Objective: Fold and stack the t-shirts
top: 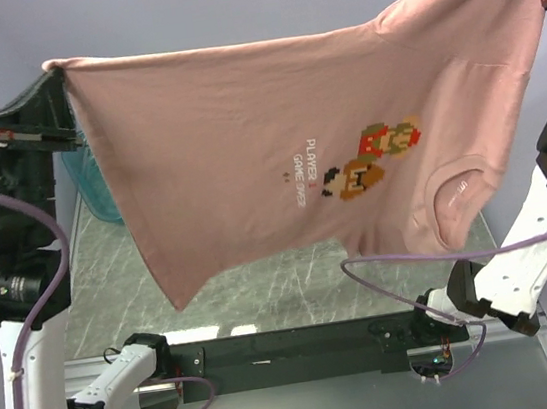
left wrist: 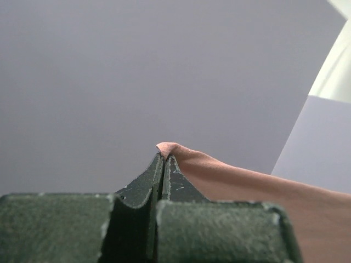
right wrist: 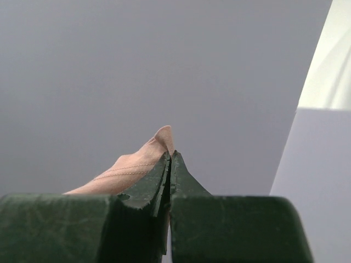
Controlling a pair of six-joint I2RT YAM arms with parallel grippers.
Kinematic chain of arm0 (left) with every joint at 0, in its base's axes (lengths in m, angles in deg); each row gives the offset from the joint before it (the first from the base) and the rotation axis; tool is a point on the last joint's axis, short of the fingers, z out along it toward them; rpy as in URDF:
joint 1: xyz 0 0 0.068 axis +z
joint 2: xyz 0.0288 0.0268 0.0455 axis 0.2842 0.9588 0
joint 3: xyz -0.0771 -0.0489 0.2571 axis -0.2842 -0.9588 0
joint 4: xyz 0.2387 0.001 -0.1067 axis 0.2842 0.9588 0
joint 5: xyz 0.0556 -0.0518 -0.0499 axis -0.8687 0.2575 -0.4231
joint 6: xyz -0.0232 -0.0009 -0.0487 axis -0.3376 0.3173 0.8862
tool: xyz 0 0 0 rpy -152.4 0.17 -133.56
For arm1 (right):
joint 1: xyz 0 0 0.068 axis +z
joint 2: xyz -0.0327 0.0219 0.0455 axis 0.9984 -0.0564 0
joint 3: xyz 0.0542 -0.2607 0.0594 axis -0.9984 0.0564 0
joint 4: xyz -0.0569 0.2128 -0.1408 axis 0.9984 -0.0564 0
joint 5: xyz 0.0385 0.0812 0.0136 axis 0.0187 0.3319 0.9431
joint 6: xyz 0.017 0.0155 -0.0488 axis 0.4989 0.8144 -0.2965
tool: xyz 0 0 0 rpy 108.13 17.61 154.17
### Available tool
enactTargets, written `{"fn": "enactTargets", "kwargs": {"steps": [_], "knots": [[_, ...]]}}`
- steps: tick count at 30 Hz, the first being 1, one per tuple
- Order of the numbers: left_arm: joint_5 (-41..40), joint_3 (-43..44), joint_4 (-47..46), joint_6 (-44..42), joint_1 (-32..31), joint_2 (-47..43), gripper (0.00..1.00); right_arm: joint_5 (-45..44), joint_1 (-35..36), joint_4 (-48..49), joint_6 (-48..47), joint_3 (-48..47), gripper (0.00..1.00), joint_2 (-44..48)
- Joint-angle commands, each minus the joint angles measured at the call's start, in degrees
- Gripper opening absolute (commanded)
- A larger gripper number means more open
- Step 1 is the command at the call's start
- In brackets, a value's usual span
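The dusty-pink t-shirt point(top: 245, 138) is held up in the air above the table point(top: 265, 296), stretched sideways between the two arms; its upper edge is drawn nearly straight from the top left to the top right of the overhead view, and the rest of the cloth hangs down from that line, clear of the table; the collar opening point(top: 452, 203) is seen at the lower right, and a loose corner droops to a point at the lower left; the pixel-art graphic point(top: 373, 156) and the small white text point(top: 300, 173) are turned on their side, facing the overhead camera.

One corner of the cloth is pinched by the left gripper point(left wrist: 164, 160), whose jaws are pressed together on it, with a small fold of pink showing above the tips and the fabric running off to the right; a stitched edge is pinched in the same way by the right gripper point(right wrist: 170, 156), jaws closed tight on the cloth, the fabric falling away to the left.

A translucent teal tub point(top: 91, 193) is partly seen behind the shirt's left edge, at the far left of the table; purple cables point(top: 393, 271) are looped along both arms; a plain pale wall point(top: 227, 4) is seen behind.
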Motion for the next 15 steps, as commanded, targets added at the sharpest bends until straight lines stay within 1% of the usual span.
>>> {"fn": "enactTargets", "kwargs": {"steps": [1, 3, 4, 6, 7, 8, 9, 10, 11, 12, 13, 14, 15], "knots": [[-2.18, -4.24, 1.4, 0.01, 0.08, 0.49, 0.0, 3.23, -0.18, -1.84, -0.03, 3.96, 0.0, -2.96], [-2.53, -6.8, 1.58, 0.54, 0.08, 1.28, 0.0, 4.22, 2.36, -5.18, -4.85, 7.91, 0.0, -3.58], [-2.71, -8.2, 1.58, 0.8, 0.17, 1.54, 0.0, 4.65, 3.51, -8.94, -7.4, 9.84, 0.0, -3.76], [-2.36, -13.65, 0.62, 1.59, 0.08, 2.86, 0.0, 4.22, 5.97, -10.47, -14.24, 19.74, 0.0, -2.45], [-2.01, -15.67, 0.09, 2.03, 0.17, 3.47, 0.0, 4.13, 7.55, -8.3, -15.06, 24.4, 0.0, -0.44], [-1.66, -20.04, -0.53, 2.38, 0.08, 4.87, 0.0, 3.96, 8.43, -6.62, -18.55, 33.93, 0.0, 0.54], [-1.22, -22.35, -0.71, 2.21, 0.08, 5.76, 0.0, 3.61, 9.05, -4.61, -19.63, 38.81, 0.0, 1.51], [-1.04, -26.72, -3.58, 2.47, 0.17, 6.9, 0.0, 3.08, 10.88, -0.06, -20.94, 43.56, 0.0, 2.91], [-0.95, -28.94, -4.74, 2.56, 0.17, 8.04, 0.0, 2.99, 11.6, 1.9, -23.65, 51.7, 0.0, 3.1], [-0.69, -30.96, -6.32, 1.78, 0.17, 11.01, 0.0, 3.08, 12.13, 3.92, -24.81, 55.43, 0.0, 3.1], [-0.86, -34.03, -8.68, 1.6, 0.17, 12.87, 0.0, 3.69, 13.0, 8.64, -25.61, 58.95, 0.0, 2.23], [-0.95, -35.02, -9.84, 1.42, 0.17, 14.89, 0.0, 4.82, 13.27, 11.38, -26.57, 65.08, 0.0, 1.26], [-0.78, -35.55, -10.63, 0.72, 0.17, 19.69, 0.0, 6.84, 13.62, 13.5, -27.28, 67.4, 0.0, -0.05]]}}
